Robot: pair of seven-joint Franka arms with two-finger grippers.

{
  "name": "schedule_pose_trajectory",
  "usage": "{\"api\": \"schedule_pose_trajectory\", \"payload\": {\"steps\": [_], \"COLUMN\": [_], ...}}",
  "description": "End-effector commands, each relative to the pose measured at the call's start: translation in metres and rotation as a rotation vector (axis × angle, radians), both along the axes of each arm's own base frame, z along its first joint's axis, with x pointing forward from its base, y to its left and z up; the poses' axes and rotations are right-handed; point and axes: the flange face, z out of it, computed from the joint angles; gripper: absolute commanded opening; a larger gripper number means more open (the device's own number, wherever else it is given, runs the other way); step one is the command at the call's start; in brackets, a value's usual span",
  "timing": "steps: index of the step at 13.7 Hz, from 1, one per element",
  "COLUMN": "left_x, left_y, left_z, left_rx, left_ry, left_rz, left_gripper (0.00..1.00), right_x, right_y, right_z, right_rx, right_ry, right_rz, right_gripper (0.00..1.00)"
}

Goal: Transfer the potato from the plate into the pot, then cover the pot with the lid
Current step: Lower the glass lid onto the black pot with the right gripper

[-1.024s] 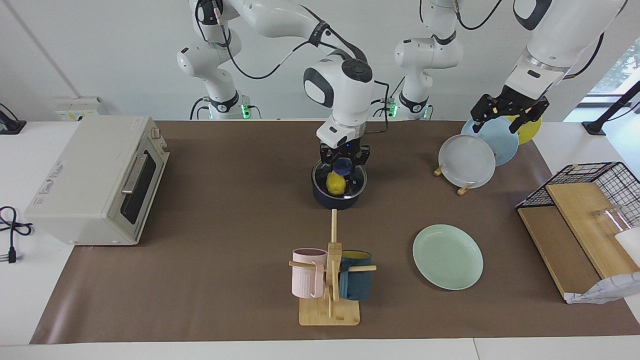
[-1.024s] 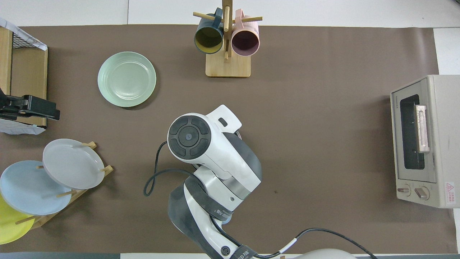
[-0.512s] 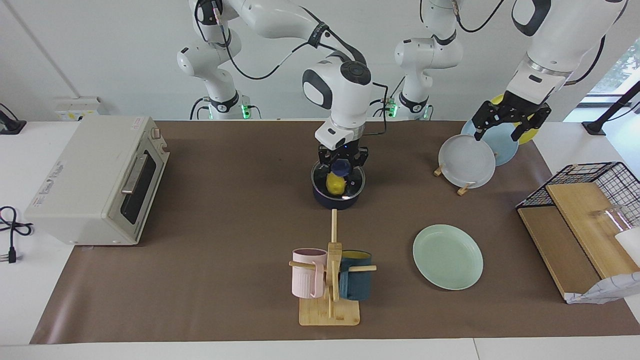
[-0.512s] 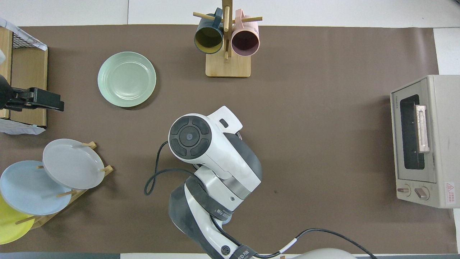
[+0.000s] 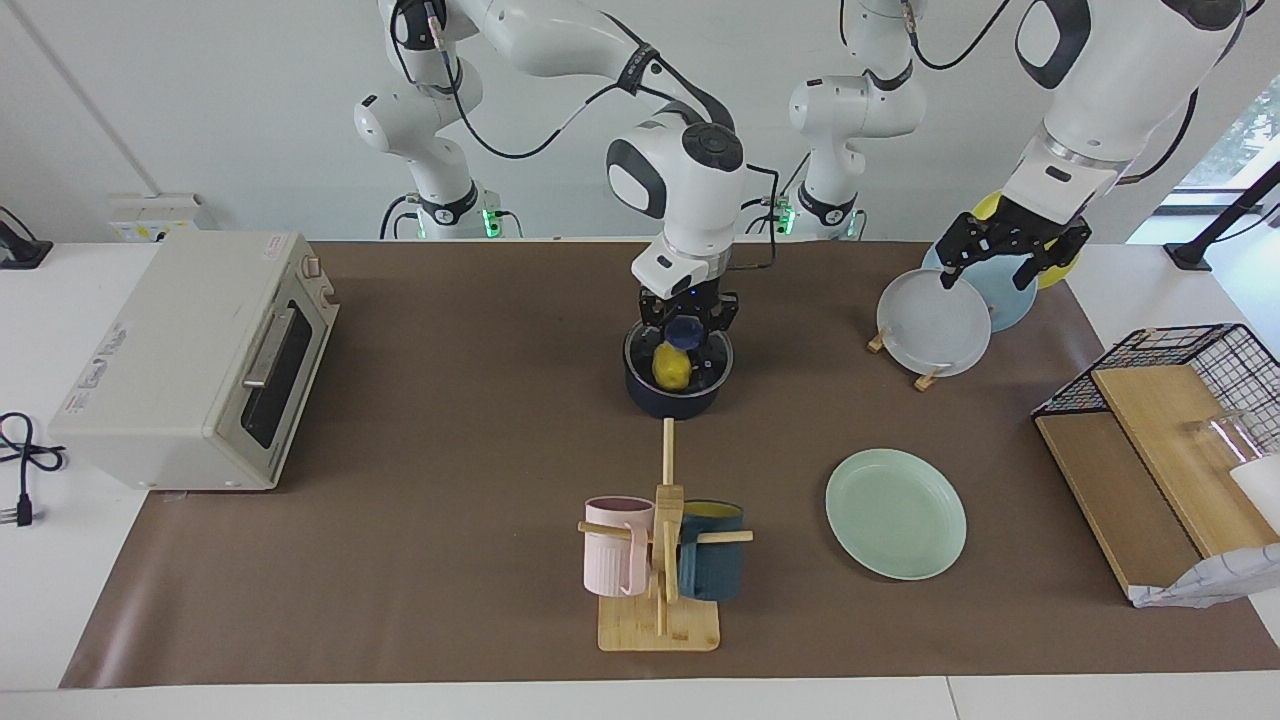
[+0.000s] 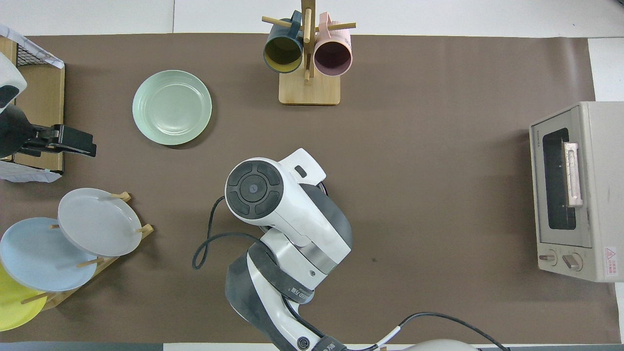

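Gripping lid (image 5: 679, 352) knob over pot (image 5: 673, 395): right jaws clenched; left jaws released, waiting.

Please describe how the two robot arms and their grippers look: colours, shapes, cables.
Both arms are glossy white with rounded segments and dark grey or black joint bands. Black cables run loosely along them. The right gripper and left gripper are black with thin linked fingers. A round dark cap with raised pads tops the right arm's wrist.

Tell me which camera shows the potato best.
The facing view. There the yellow potato shows through the glass lid inside the navy pot, under the right gripper. In the overhead view, the right arm covers potato, pot and lid entirely.
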Motion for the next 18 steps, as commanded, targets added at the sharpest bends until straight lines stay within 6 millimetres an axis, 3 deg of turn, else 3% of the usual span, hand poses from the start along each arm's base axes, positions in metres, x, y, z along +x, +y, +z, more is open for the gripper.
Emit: {"api": "schedule_pose_trajectory", "payload": {"steps": [1,8,13,18], "left_x": [-0.005,-0.021,-0.019,-0.02], "left_y": [-0.001,-0.001,0.0,-0.004], "left_z": [0.002,0.01,0.014,0.014], "left_rx": [0.019,0.021,0.02,0.02], "left_ry": [0.012,0.019,0.004,0.004], "left_rz": [0.003,0.026,0.026,0.026], "left_gripper": [1.0,1.0,1.0,1.0], "right_x": [-0.007,-0.004,-0.007,0.005], "right_y": [-0.004,-0.006,-0.01,-0.023], "right_z": [0.003,0.001,-0.007,-0.007], "right_rx": [-0.001,0.043,0.038,0.035], "right_ry": [0.027,0.053,0.054,0.045], "right_rz": [-0.028,-0.06,-0.046,-0.036], "right_gripper": [0.0,0.0,0.0,0.0]}}
